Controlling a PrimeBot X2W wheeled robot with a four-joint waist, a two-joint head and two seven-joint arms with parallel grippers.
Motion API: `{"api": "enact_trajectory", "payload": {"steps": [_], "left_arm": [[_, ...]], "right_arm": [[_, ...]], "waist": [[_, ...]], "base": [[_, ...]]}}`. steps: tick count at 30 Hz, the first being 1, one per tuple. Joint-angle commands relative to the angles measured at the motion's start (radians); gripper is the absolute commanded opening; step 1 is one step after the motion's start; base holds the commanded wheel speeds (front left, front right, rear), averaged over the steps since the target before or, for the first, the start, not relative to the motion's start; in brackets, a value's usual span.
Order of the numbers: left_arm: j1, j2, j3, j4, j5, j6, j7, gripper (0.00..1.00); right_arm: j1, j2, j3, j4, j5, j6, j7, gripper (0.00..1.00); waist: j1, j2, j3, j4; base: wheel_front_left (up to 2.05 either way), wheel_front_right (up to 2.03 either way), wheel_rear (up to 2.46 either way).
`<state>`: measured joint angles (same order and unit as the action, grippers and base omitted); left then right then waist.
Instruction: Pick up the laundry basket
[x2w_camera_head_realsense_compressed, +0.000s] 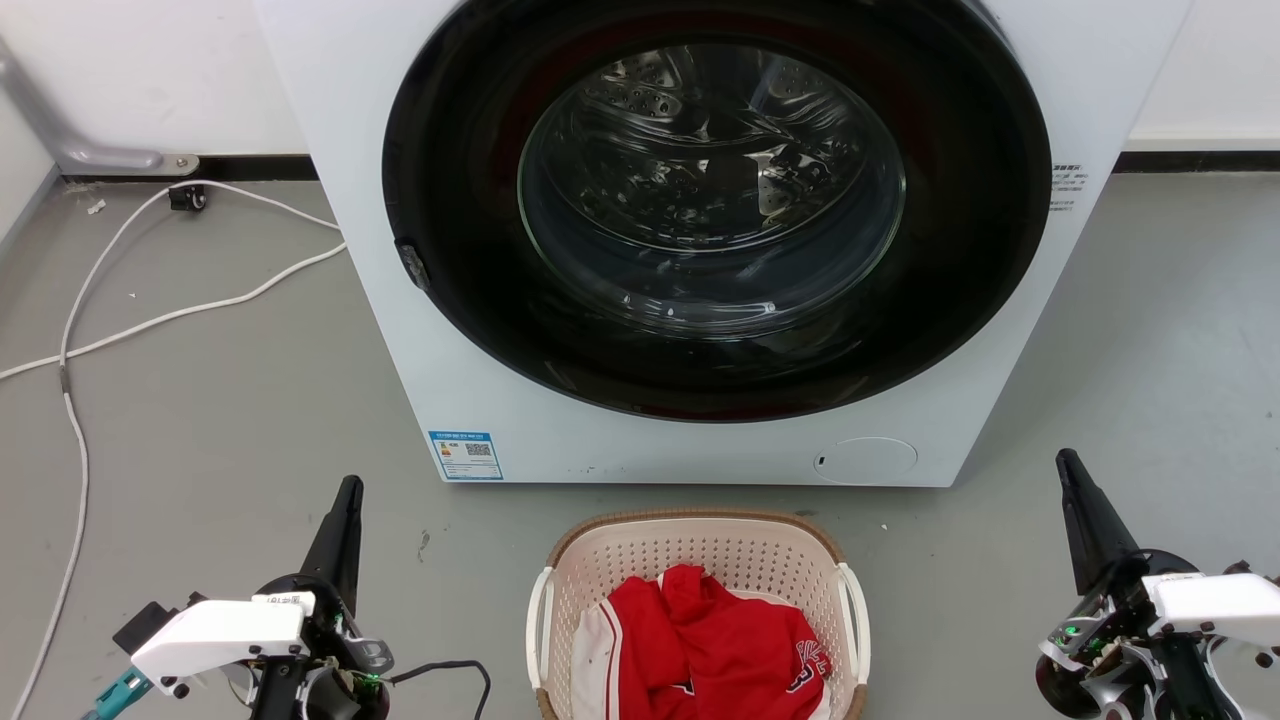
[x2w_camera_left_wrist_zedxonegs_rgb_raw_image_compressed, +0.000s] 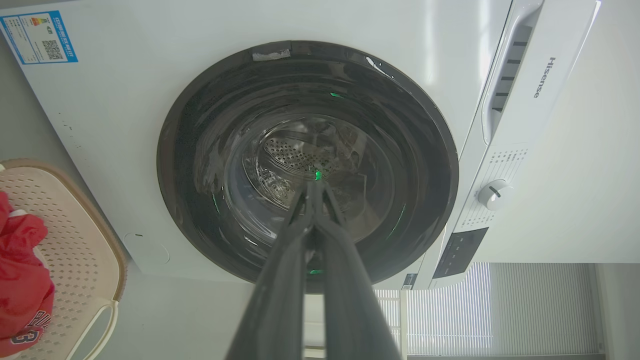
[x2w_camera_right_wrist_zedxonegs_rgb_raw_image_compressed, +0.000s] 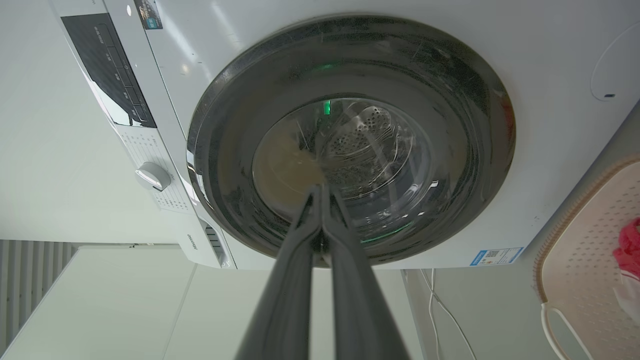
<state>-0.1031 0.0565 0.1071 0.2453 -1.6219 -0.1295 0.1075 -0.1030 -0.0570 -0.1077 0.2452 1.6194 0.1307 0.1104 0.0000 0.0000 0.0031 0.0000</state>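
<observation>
The laundry basket (x2w_camera_head_realsense_compressed: 700, 550), cream-white and perforated with a brown rim and white side handles, stands on the floor at the bottom centre of the head view, holding red and white clothing (x2w_camera_head_realsense_compressed: 715, 650). It also shows at the left edge of the left wrist view as the laundry basket (x2w_camera_left_wrist_zedxonegs_rgb_raw_image_compressed: 75, 250) and at the right edge of the right wrist view as the laundry basket (x2w_camera_right_wrist_zedxonegs_rgb_raw_image_compressed: 585, 260). My left gripper (x2w_camera_head_realsense_compressed: 348, 490) is well to its left, fingers pressed together and empty. My right gripper (x2w_camera_head_realsense_compressed: 1068, 462) is well to its right, also shut and empty. Neither touches the basket.
A white front-loading washing machine (x2w_camera_head_realsense_compressed: 700, 240) with its round dark door closed stands just behind the basket. White cables (x2w_camera_head_realsense_compressed: 110, 330) trail over the grey floor at the left. Bare floor lies between each gripper and the basket.
</observation>
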Motion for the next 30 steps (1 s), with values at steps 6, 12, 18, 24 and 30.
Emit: {"api": "enact_trajectory", "payload": {"steps": [6, 12, 18, 24, 30], "left_arm": [[-0.011, -0.003, 0.004, 0.001, 0.007, -0.004, 0.004, 0.00], [-0.011, -0.003, 0.004, 0.001, 0.007, -0.004, 0.004, 0.00], [-0.011, -0.003, 0.005, 0.001, 0.008, -0.004, 0.005, 0.00], [-0.011, -0.003, 0.005, 0.001, 0.009, -0.004, 0.006, 0.00], [-0.011, -0.003, 0.006, 0.001, 0.009, -0.004, 0.005, 0.00]], "right_arm": [[-0.011, 0.004, -0.002, 0.001, -0.004, 0.000, 0.002, 0.00], [-0.011, 0.004, -0.003, 0.001, -0.005, 0.000, 0.003, 0.00], [-0.011, 0.005, -0.003, 0.001, -0.005, 0.000, 0.003, 0.00], [-0.011, 0.005, -0.004, 0.001, -0.006, 0.000, 0.004, 0.00], [-0.011, 0.005, -0.004, 0.001, -0.006, 0.000, 0.004, 0.00]], "waist": [[0.0000, 0.0000, 0.000, 0.000], [0.0000, 0.0000, 0.000, 0.000], [0.0000, 0.0000, 0.000, 0.000], [0.0000, 0.0000, 0.000, 0.000], [0.0000, 0.0000, 0.000, 0.000]], "base": [[0.00, 0.00, 0.00], [0.00, 0.00, 0.00], [0.00, 0.00, 0.00], [0.00, 0.00, 0.00], [0.00, 0.00, 0.00]]}}
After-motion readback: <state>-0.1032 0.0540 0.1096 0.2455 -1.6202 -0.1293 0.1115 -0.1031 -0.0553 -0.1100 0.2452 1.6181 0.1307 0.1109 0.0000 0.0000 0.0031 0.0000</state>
